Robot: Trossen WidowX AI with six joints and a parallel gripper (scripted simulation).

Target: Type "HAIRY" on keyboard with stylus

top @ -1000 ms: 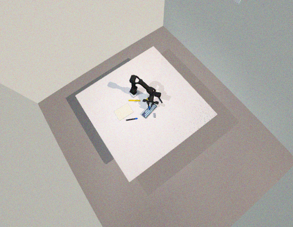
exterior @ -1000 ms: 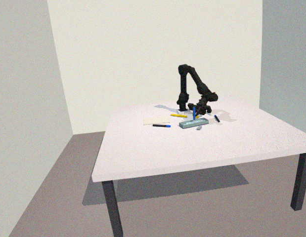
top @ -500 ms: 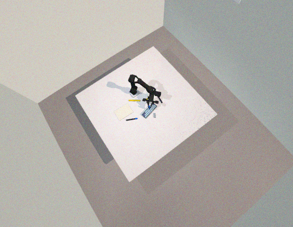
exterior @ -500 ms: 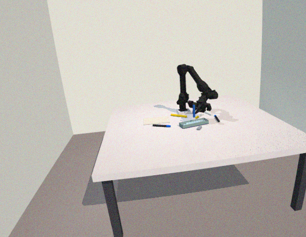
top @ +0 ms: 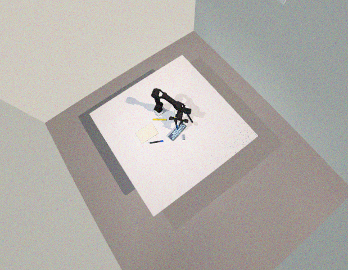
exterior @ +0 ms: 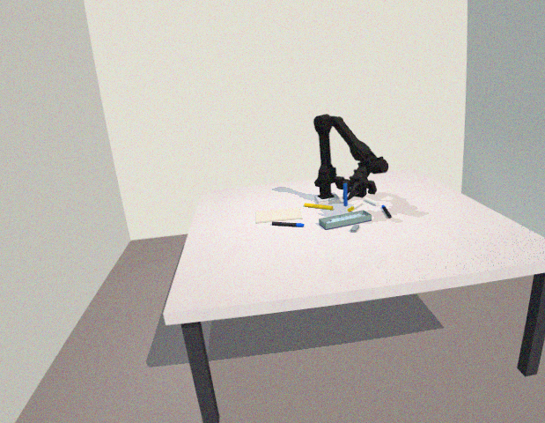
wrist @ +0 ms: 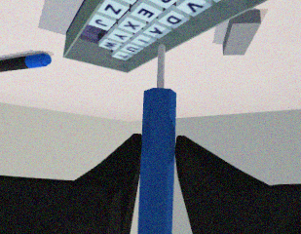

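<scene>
The gripper [top: 177,126] [exterior: 347,195] [wrist: 159,140] is shut on the blue stylus [top: 177,127] [exterior: 345,193] [wrist: 158,166], which stands roughly upright between the fingers. Its thin grey tip points down over the keyboard [top: 176,134] [exterior: 347,222] [wrist: 98,58], a grey-green tray with pale lettered keys. In the wrist view the tip shows below the A key, close to the I key and overlapping the keyboard's side rim. Whether it touches anything cannot be told. Z, J, X, Y, E, D and V keys also show; the H and R keys cannot be made out.
A grey block [top: 183,136] [exterior: 355,228] [wrist: 242,31] lies beside the keyboard. A blue-ended black marker [top: 156,142] [exterior: 287,224] [wrist: 23,62] lies near a cream pad [top: 147,133] [exterior: 278,215]. A yellow stick [top: 159,119] [exterior: 318,206] and another black marker [top: 189,117] [exterior: 386,211] lie nearer the arm.
</scene>
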